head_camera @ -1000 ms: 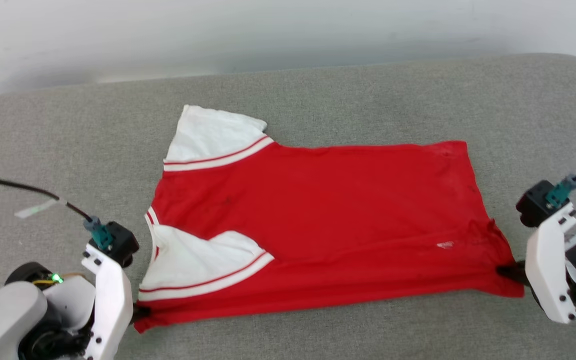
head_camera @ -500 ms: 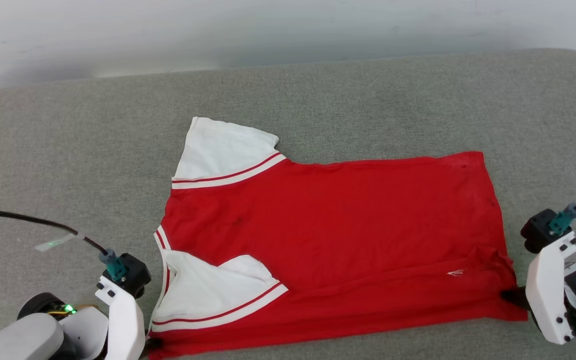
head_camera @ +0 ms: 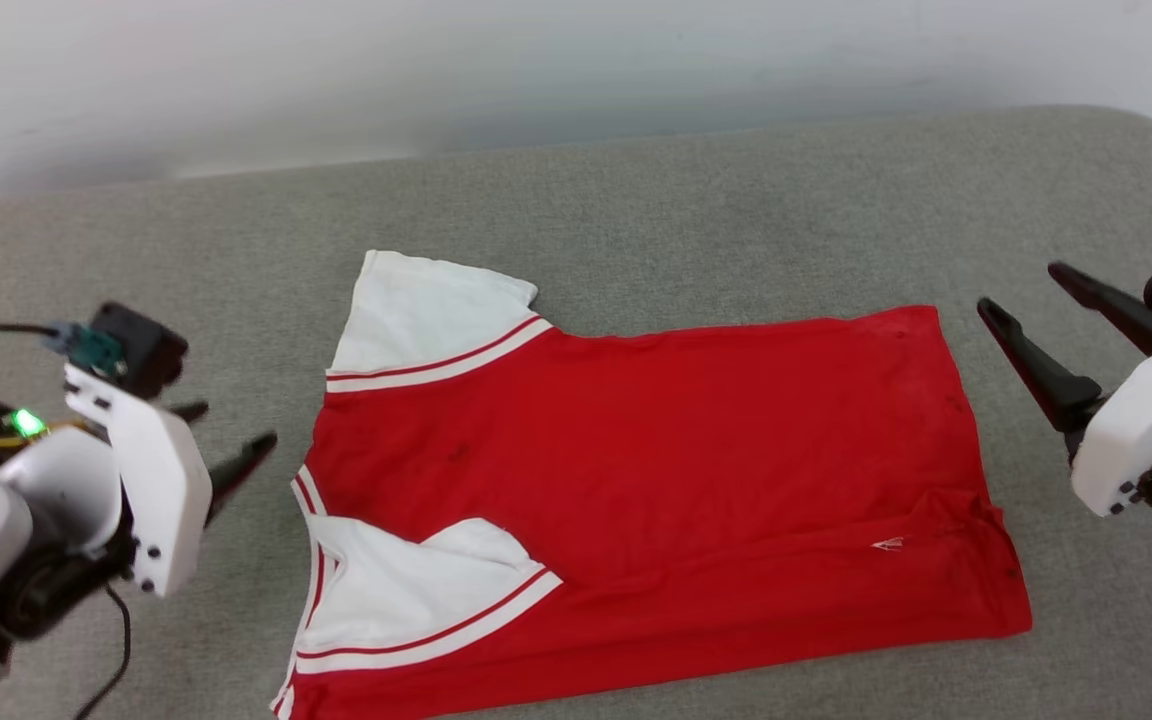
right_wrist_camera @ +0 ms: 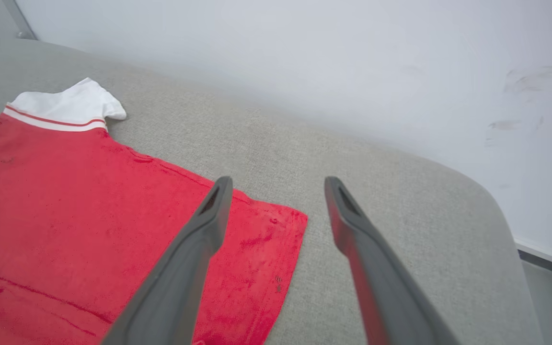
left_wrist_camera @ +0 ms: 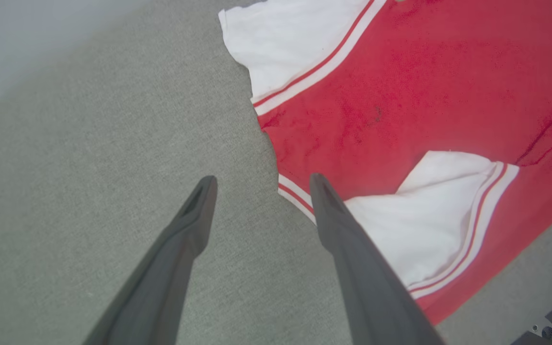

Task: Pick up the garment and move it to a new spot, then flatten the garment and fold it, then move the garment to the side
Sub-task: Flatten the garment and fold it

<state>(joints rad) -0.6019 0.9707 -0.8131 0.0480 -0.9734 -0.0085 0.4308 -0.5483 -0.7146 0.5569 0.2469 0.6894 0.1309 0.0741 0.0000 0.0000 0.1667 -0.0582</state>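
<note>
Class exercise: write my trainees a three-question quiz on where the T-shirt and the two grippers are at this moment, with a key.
1. True or false: the left gripper is clamped on the garment.
2. The garment's collar end points toward: A) the robot's left, B) the robot's right, C) straight at the robot.
3. In a few words: how do the right gripper's jaws stand, and what do they hold?

Key
1. False: it is open, beside the collar end.
2. A.
3. Open, holding nothing, near the hem end.
</note>
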